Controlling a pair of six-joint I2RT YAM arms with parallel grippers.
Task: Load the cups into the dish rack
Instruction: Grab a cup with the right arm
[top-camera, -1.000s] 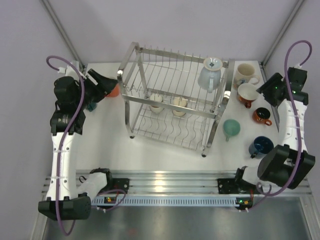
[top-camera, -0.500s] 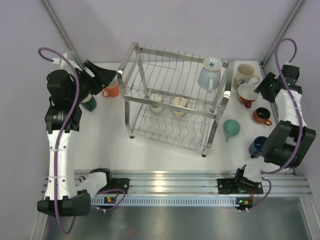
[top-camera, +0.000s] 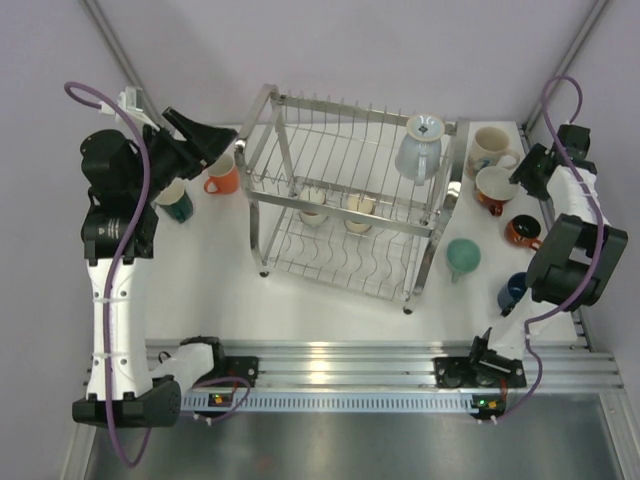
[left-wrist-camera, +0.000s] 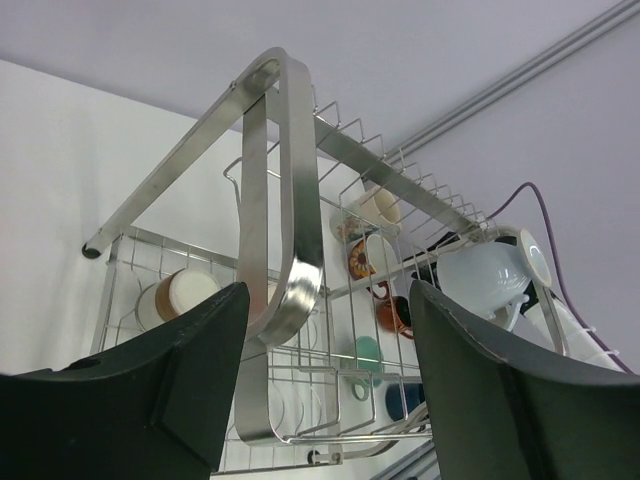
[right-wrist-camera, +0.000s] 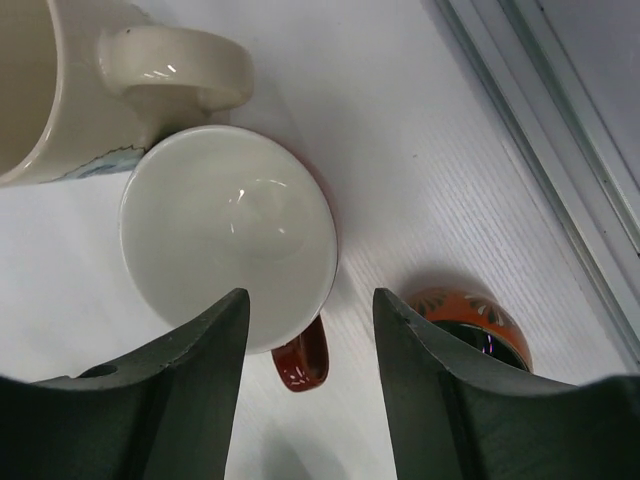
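The silver dish rack stands mid-table. A pale blue-grey cup lies upside down on its top tier, and two cream cups sit on the lower tier. My left gripper is open and empty, held high by the rack's left corner post. An orange cup and a teal cup stand below it. My right gripper is open above a red cup with a white inside, its fingers either side of the handle.
A cream printed mug, a small orange patterned cup, a mint cup and a navy cup stand right of the rack. The table's right rail runs close by.
My left gripper has risen higher, staying by the rack corner. My right arm has lowered its gripper toward the red cup.
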